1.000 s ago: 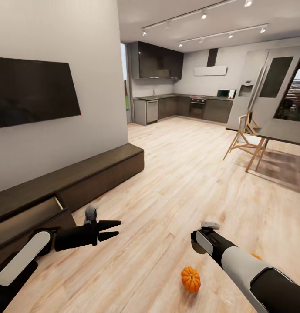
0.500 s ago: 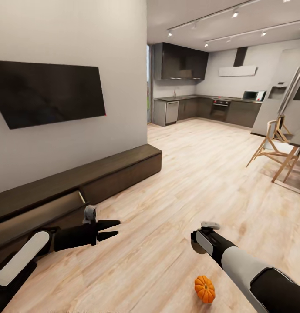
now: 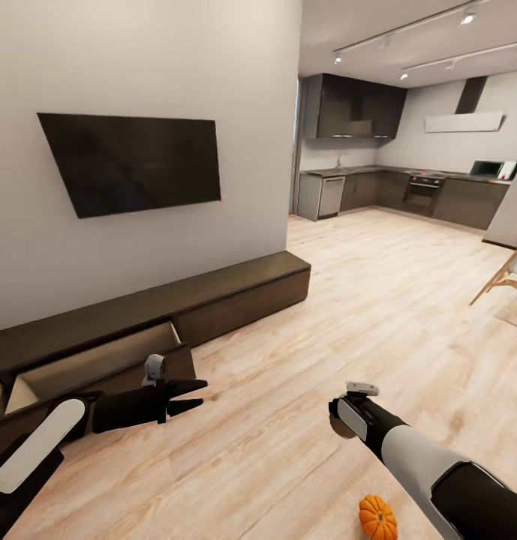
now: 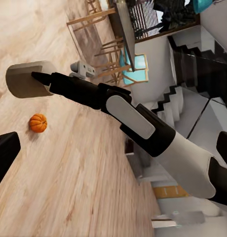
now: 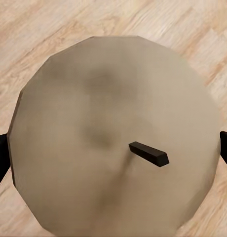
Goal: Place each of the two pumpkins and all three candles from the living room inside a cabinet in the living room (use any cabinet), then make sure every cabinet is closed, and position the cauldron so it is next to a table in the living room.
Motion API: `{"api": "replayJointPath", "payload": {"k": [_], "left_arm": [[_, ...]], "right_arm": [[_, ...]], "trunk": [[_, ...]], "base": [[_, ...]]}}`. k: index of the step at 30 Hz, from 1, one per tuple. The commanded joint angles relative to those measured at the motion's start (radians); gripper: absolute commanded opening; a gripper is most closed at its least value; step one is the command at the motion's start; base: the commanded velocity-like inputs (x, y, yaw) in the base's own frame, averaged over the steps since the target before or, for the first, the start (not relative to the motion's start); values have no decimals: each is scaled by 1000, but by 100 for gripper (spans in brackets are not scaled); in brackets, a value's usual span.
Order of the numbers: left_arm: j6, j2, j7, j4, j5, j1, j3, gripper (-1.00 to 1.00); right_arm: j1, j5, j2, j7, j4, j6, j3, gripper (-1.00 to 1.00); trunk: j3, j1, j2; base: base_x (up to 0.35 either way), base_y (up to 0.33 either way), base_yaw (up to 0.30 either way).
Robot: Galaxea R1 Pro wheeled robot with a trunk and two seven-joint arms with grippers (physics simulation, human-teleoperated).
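While right hand (image 4: 32, 81) clamps candle (image 5: 113, 143), pumpkin (image 3: 377, 517) cut off, open cabinet (image 3: 100, 360) drawer partly hidden

I see orange ribbed pumpkin (image 3: 377, 517), beige-grey candle (image 5: 113, 148) with black wick (image 5: 149, 153), dark brown cabinet (image 3: 235, 292), pale insides, light wood-grain floor (image 3: 348, 322).

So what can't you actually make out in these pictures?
- Right claw, head view: its fingertips hide behind the wrist.
- Candle, right wrist view: its sides are hidden, only the wick end faces the camera.
- Pumpkin, head view: cut off by the bottom edge.
- Open drawer, head view: the left arm hides part of its inside.
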Motion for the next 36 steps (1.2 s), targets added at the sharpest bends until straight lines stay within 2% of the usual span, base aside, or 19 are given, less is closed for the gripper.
{"api": "replayJointPath", "payload": {"k": [1, 33, 36], "left_arm": [[0, 1, -8, 1, -7, -1, -2, 100], [1, 1, -7, 1, -6, -1, 1, 100], [2, 2, -8, 1, -5, -1, 1, 100]], "right_arm": [[0, -8, -1, -5, -3, 5, 9, -100], [0, -8, -1, -5, -3, 4, 9, -100], [0, -8, -1, -5, -3, 3, 9, -100]], "trunk": [[2, -4, 7], [102, -127, 231], [102, -127, 231]], "base": [[0, 0, 293], [0, 0, 293], [0, 0, 293]]}}
